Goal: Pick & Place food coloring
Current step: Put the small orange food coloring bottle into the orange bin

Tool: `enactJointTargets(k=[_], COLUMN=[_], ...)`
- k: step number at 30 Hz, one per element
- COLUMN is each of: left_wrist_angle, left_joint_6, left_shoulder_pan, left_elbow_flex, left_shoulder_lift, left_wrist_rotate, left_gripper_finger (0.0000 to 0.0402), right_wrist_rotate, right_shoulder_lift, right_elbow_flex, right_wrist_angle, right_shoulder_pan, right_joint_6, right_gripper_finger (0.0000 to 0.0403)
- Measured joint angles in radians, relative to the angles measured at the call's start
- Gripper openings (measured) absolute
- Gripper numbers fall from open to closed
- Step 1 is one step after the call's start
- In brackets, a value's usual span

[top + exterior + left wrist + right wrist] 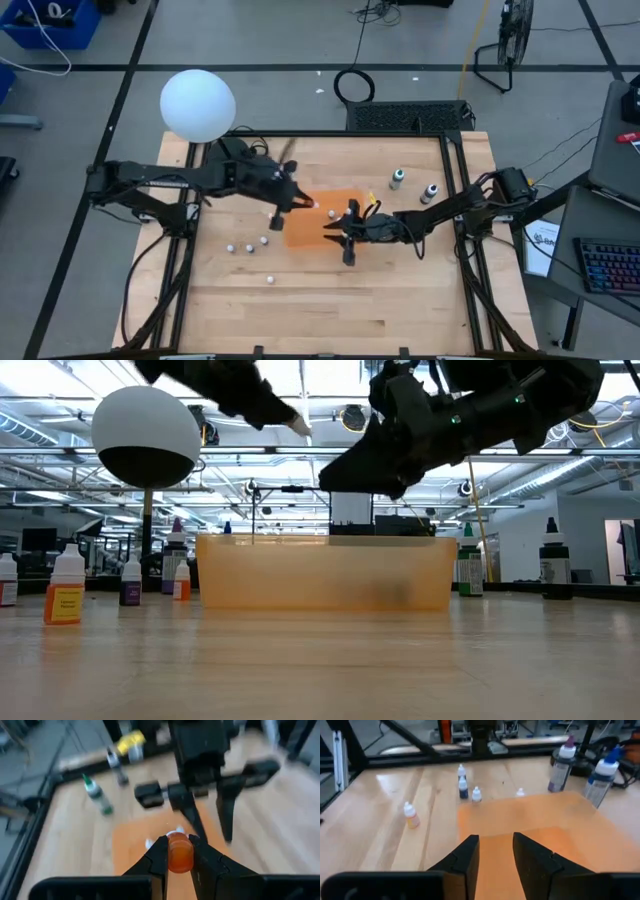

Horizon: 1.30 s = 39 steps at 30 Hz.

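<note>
My left gripper [300, 203] hangs over the left part of the orange tray [322, 234], shut on a tiny orange food coloring bottle [180, 852]. Its white tip [298, 426] sticks out past the fingers. My right gripper [347, 240] hovers over the tray's middle, facing the left one, open with nothing between its fingers [470, 855]. Several more tiny bottles [249, 243] stand upright on the wood left of the tray. Two taller bottles [397, 178] [430, 192] stand upright at the far right. My left gripper pinches the orange bottle's body [180, 857] between its two fingers. The fingers slant down from the table's left, and the bottle lies along them with its white top pointing right. The bottle is lifted clear above the tray.
A big white globe [197, 104] on a stand rises at the table's far left corner. The tray [320, 575] has low translucent walls. One small bottle [270, 278] stands alone nearer the front. Bare wood lies along the near edge [330, 320].
</note>
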<state>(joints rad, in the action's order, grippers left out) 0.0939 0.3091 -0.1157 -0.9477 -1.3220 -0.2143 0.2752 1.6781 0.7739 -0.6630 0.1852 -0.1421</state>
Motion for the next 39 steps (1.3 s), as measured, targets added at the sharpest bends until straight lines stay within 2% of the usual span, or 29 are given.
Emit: enactJointTargets(k=[6,8,10,16,23,29,39], left_wrist_angle=[-0.513,-0.615,-0.69,-0.774,-0.777,-0.769,-0.807], left_joint_6=[-0.065,-0.076,-0.078,-0.067,-0.052,-0.054,-0.072], left_shoulder_pan=[-0.045,-0.054,-0.055,-0.055,-0.069,-0.097,-0.107], left_elbow_flex=[0.241,0.298,0.33,0.375,0.378,0.378,0.378], left_shoulder_lift=[0.043,0.044,0.04,0.039,0.04,0.039,0.018], left_wrist_rotate=[-0.185,-0.217,-0.235,-0.241,-0.23,-0.23,-0.244], left_gripper_finger=[0.0056,0.0056,0.0056,0.0056,0.0055,0.0055,0.0055], right_wrist_rotate=[0.184,0.224,0.222,0.103,-0.04,-0.045,-0.066], right_shoulder_lift=[-0.012,-0.013,-0.013,-0.015,-0.007,0.001,0.098], right_elbow_flex=[0.0,0.0,0.0,0.0,0.001,0.005,0.117], right_wrist_angle=[-0.035,-0.086,-0.141,-0.314,-0.417,-0.427,-0.403], right_shoulder_pan=[-0.004,-0.012,-0.029,-0.075,-0.112,-0.114,-0.121], right_joint_6=[0.12,0.169,0.223,0.36,0.329,0.312,0.365], right_gripper_finger=[0.01,0.0099,0.0101,0.0132,0.0168,0.0168,0.0168])
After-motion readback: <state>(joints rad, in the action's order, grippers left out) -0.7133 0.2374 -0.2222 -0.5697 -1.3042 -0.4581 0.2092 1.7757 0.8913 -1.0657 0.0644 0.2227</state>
